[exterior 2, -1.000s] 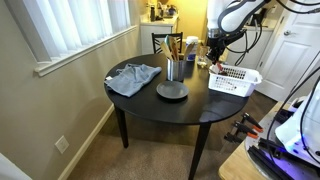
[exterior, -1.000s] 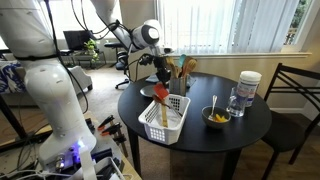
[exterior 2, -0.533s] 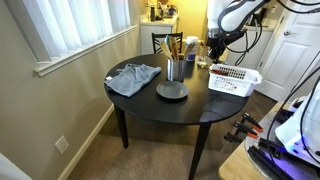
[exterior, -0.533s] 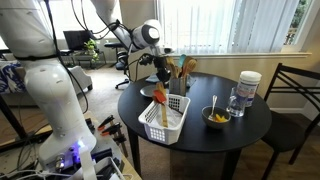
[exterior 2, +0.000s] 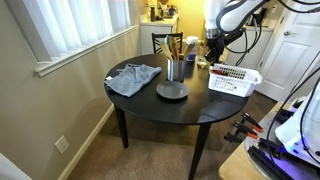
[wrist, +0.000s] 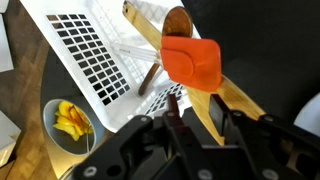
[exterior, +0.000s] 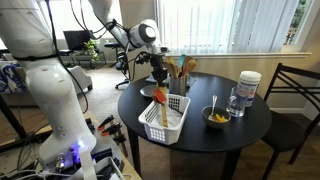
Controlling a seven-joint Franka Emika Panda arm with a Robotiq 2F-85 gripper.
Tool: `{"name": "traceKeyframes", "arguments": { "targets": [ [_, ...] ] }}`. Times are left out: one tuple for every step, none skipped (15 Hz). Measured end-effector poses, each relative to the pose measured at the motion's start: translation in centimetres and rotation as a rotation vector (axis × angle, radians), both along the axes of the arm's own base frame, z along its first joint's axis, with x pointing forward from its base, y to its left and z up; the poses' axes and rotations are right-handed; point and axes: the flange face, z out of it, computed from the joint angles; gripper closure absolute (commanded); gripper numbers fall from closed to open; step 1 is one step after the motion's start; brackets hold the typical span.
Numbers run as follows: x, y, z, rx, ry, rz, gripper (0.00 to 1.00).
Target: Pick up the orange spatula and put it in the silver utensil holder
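The orange spatula stands with its orange-red head up in the white slatted basket. Its head also shows in an exterior view. My gripper is open just above the spatula head, with a pale wooden stick utensil showing between the fingers. It hangs over the basket in both exterior views. The silver utensil holder, with brown wooden spoons sticking out, stands beside the basket. It also shows in an exterior view.
On the round dark table stand a white canister with a white lid, a clear glass mug and a bowl of yellow food. The bowl also shows in the wrist view. A grey cloth and a dark disc lie there. A chair stands beside it.
The arm has shifted only very slightly above the basket. The spatula now sits lower in the basket, the basket and holder have not moved, and nothing was taken hold of.
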Motion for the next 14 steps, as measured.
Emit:
{"name": "traceKeyframes", "arguments": {
  "targets": [
    [-0.2, 0.8, 0.1, -0.001, 0.002, 0.025, 0.24],
    [-0.4, 1.6, 0.3, -0.002, 0.003, 0.05, 0.17],
    [-0.7, 2.4, 0.4, -0.003, 0.004, 0.072, 0.12],
    [-0.9, 3.1, 0.5, -0.005, 0.007, 0.094, 0.06],
    [-1.2, 3.7, 0.6, -0.009, 0.014, 0.114, 0.02],
    [-1.5, 4.2, 0.6, -0.013, 0.025, 0.132, 0.0],
    [-1.7, 4.6, 0.5, -0.022, 0.044, 0.144, 0.0],
    [-2.0, 4.8, 0.4, -0.032, 0.064, 0.149, 0.0],
    [-2.2, 4.9, 0.3, -0.042, 0.08, 0.152, 0.0],
    [-2.4, 4.9, 0.2, -0.051, 0.096, 0.153, 0.0],
    [-2.6, 4.9, 0.1, -0.058, 0.11, 0.153, 0.0],
    [-2.7, 4.8, 0.1, -0.066, 0.12, 0.154, 0.0],
    [-2.7, 4.6, 0.0, -0.073, 0.125, 0.158, 0.0],
    [-2.7, 4.5, 0.0, -0.076, 0.128, 0.165, 0.0]
  ]
}}
